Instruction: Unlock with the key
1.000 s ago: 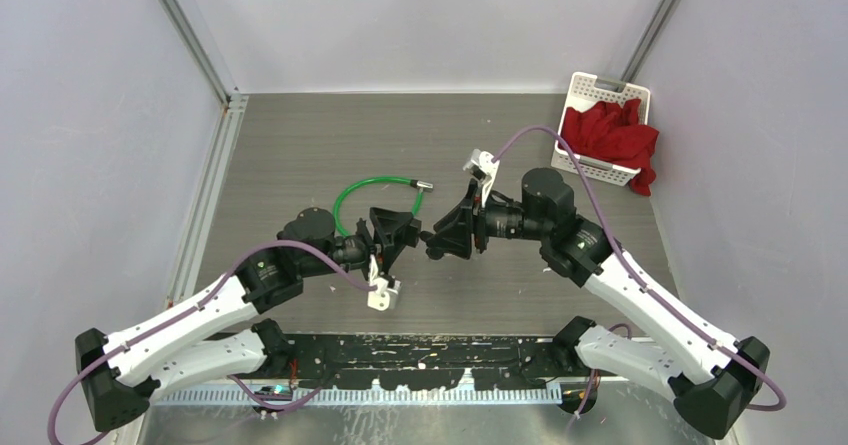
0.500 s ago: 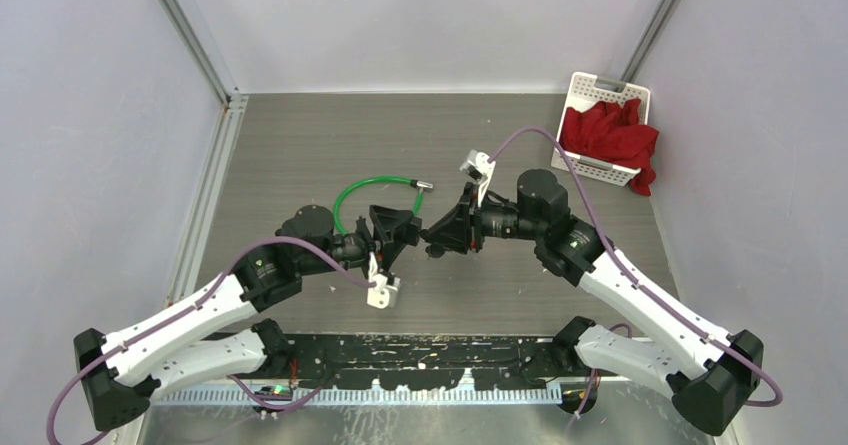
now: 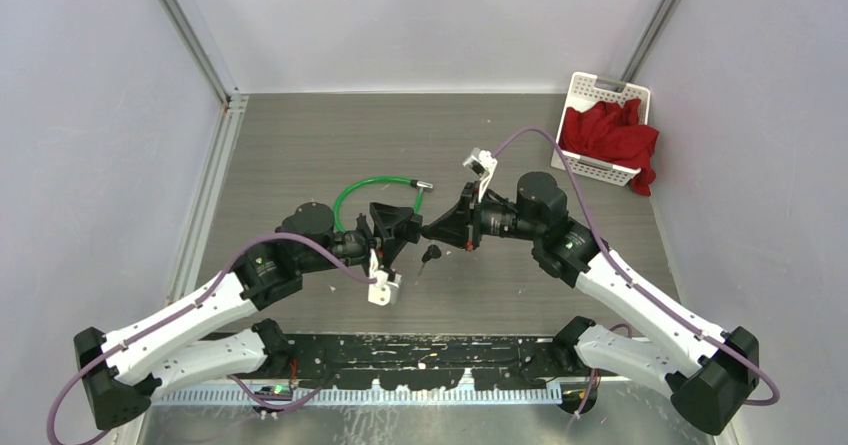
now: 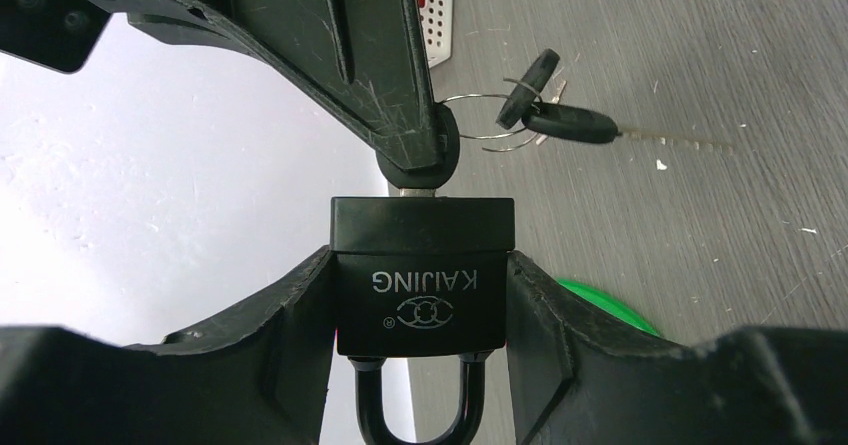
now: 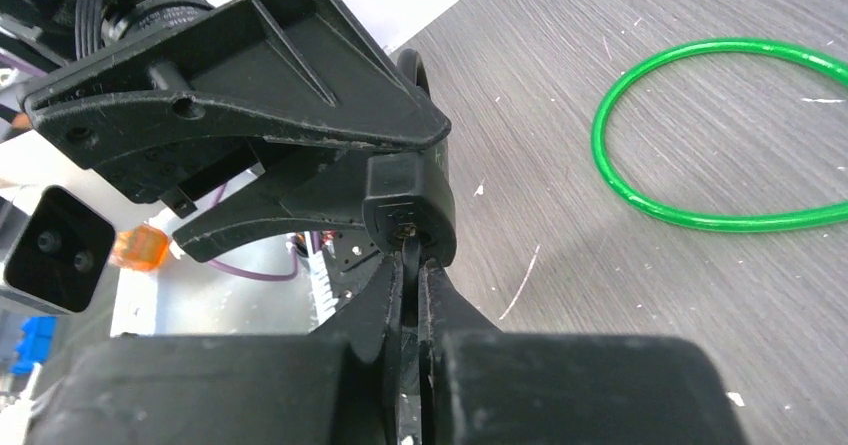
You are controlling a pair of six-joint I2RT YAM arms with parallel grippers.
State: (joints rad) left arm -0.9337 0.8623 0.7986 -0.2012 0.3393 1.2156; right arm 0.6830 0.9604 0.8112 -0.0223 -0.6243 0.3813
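My right claw (image 5: 410, 277) is pinched down narrow on the head of the key (image 5: 409, 265), whose blade sits in the keyhole on the bottom face of the padlock (image 4: 422, 275). My left claw (image 4: 422, 300) clamps that padlock by its two side faces, fingers (image 4: 270, 325) about half spread around the black body, with the shackle pointing back toward the wrist. In the overhead view the two claws meet tip to tip over the middle of the table (image 3: 300, 145), with the lock held off the surface between them. Two spare keys (image 4: 555, 120) dangle from a thin wire ring (image 4: 470, 115) threaded through the gripped key. A green cable loop (image 3: 360, 190) lies on the table just behind the left claw. At the far right corner stands a white basket (image 3: 600, 87) holding a red cloth (image 3: 610, 135).
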